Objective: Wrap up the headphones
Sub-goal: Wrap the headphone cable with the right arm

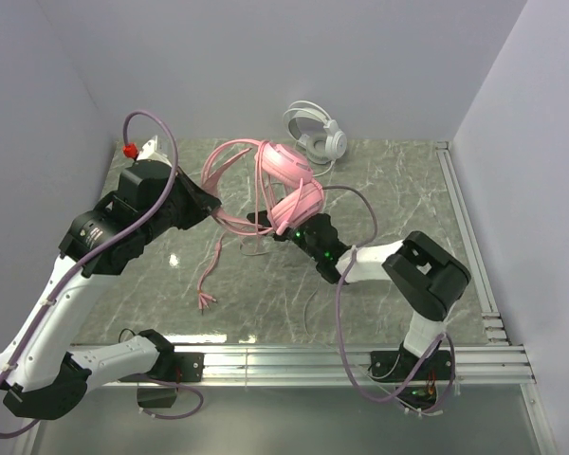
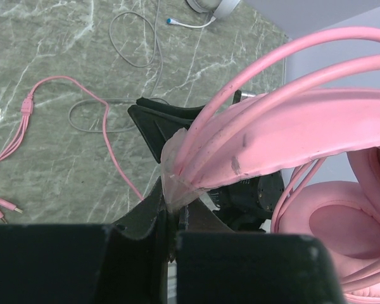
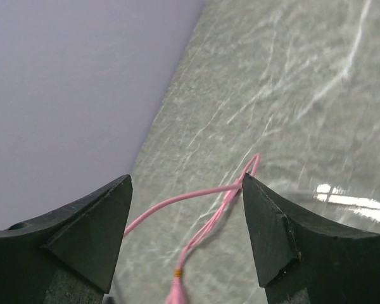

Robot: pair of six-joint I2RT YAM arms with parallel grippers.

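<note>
Left claw (image 1: 211,202): clamped narrow on the headband of the pink headset (image 1: 286,163). Only the left wrist view shows the black fingers (image 2: 153,209) pinching the band's thin pink arcs together.
Pink cable (image 1: 206,301): thin and limp, trailing down the desk (image 1: 408,199) to a splayed tuft of plugs. The left wrist view catches it curving over the stone (image 2: 107,126).
Pink headset, shape: a broad, smooth, scuffed band (image 2: 291,133) over a round, padded, matte earcup. From above it is held up in the air over the desk, tipped on its side.
Right claw (image 1: 277,230): below the pink headset. From above I cannot tell its gap. Its own camera shows the wedge-shaped jaws spread wide (image 3: 187,179), holding nothing, with the pink cable (image 3: 234,187) lying on the desk beyond.
White headset (image 1: 318,133): glossy, with grey cushions, against the back wall, apart from both claws.
Desk surface: polished grey-green marble with white veins.
</note>
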